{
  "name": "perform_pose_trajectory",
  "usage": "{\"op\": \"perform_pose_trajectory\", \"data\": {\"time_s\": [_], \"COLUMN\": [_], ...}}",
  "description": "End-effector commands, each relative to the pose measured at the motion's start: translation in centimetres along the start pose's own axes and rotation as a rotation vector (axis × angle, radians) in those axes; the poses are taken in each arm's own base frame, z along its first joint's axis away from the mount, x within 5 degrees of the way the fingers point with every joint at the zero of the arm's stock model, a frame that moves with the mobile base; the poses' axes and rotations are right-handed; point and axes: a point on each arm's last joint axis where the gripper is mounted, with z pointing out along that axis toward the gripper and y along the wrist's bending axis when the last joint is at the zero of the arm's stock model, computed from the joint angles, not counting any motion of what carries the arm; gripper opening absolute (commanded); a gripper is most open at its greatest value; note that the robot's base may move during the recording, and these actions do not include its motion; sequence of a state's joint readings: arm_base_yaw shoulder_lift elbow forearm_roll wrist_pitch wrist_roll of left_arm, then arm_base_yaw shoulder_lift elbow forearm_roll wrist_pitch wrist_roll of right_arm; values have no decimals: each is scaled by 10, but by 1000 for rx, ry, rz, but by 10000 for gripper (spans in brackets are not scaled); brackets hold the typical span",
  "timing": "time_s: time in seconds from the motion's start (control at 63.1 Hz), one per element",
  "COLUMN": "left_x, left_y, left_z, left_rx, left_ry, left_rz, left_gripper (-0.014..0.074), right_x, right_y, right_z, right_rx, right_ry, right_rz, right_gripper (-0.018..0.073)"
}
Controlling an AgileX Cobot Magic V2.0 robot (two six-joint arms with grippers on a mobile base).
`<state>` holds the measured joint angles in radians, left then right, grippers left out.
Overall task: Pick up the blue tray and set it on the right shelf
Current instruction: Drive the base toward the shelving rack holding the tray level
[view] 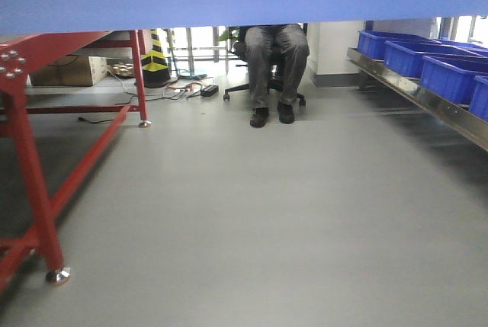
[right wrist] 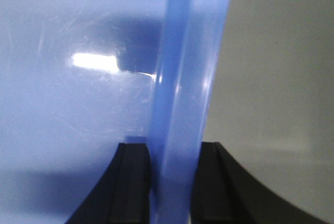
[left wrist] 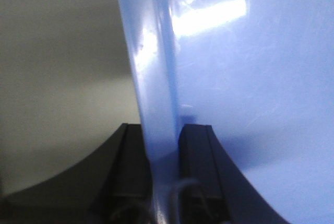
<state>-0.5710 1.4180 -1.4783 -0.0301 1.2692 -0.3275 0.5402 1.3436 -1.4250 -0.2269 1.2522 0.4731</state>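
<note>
The matte-black left gripper [left wrist: 164, 177] and right gripper [right wrist: 172, 182] each clamp the thin rim of the glossy blue tray [left wrist: 261, 104]. The tray hangs aloft, well apart from the shiny steel right shelf [view: 427, 100], which bears deep blue bins [view: 412, 56].

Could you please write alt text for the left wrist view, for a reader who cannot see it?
The left gripper is shut on the rim of the blue tray, which rises between its two black fingers. Glossy tray surface with glare fills the right half; blurred grey lies left.
</note>
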Motion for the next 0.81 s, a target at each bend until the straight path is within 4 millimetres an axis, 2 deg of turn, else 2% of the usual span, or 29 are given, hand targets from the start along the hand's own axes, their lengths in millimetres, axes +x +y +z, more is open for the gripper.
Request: {"op": "perform_pose_trajectory", "data": {"time_s": [0.0, 0.792], "left_x": [6, 6], "left_y": [-14, -14], "left_z": [-20, -20], "left_rx": [113, 115], "left_ry": [-16, -16], "left_rz": [39, 38], "left_gripper": [-48, -48], "right_x": [2, 2], "right_y": [2, 1], "right_z": [-17, -17], "right_rx": [-52, -52], "right_ry": [-23, -23], "right_rz": [-17, -16], "right_gripper": [22, 22]}}
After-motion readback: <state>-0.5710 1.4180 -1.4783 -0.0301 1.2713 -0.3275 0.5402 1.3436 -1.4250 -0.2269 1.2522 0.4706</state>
